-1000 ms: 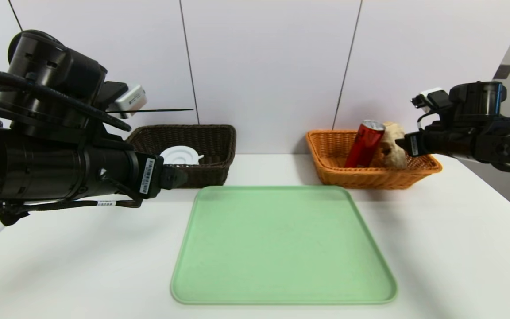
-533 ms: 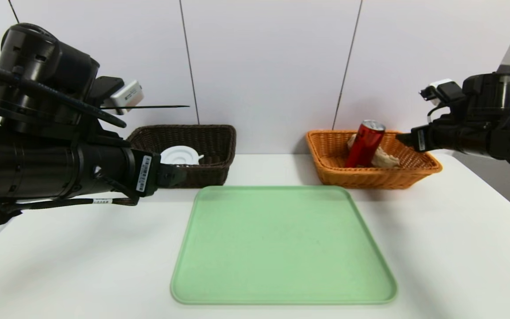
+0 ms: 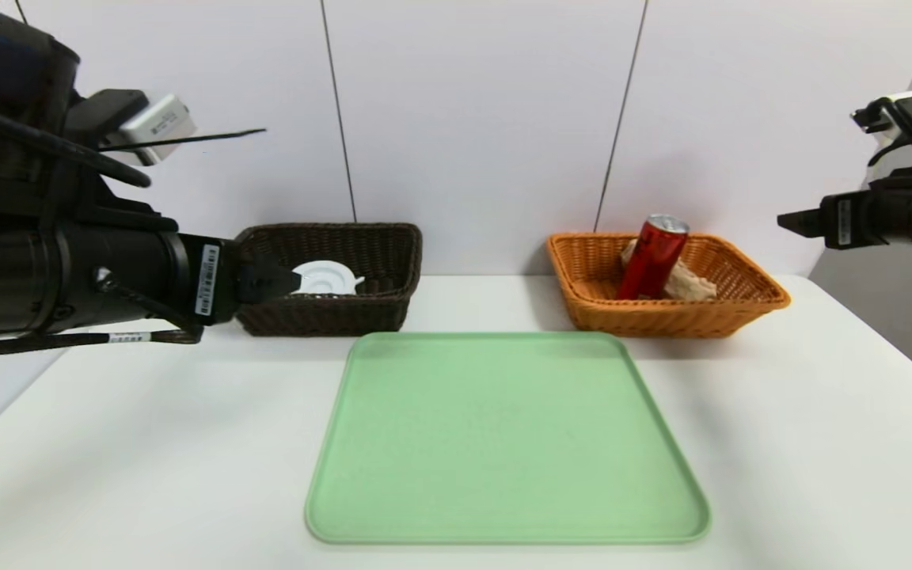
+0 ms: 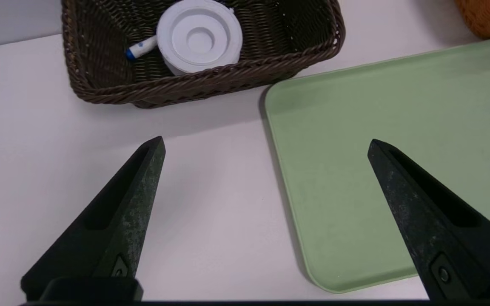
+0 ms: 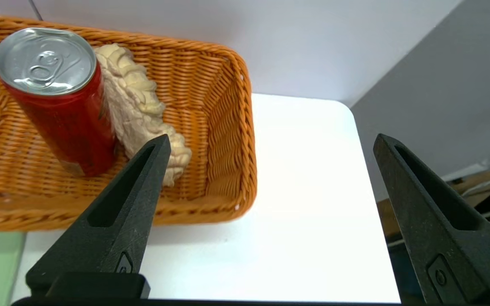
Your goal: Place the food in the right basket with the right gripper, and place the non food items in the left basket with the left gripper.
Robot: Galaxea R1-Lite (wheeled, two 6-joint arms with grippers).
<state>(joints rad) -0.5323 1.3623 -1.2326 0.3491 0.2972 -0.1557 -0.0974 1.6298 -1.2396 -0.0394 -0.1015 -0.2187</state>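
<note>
Tray (image 3: 503, 435) bare; sorting looks finished. Orange basket (image 3: 741, 297) on the right holds the red can (image 3: 652, 257), leaning, with the pale pastry (image 5: 138, 97) lying against it. Brown basket (image 3: 393, 261) on the left holds a white round lid (image 4: 198, 36) and a small white tube (image 4: 141, 46).

Step in hand, as judged: clearing away. Best done by lifting straight off the rim so no finger catches the wicker.

Right gripper (image 5: 270, 170) hangs beyond the basket's outer side, raised, pointing slightly downward, jaws wide apart, holding nothing. Left gripper (image 4: 266, 170) hovers before the brown basket over table (image 4: 58, 127) and tray edge, equally wide, empty.
</note>
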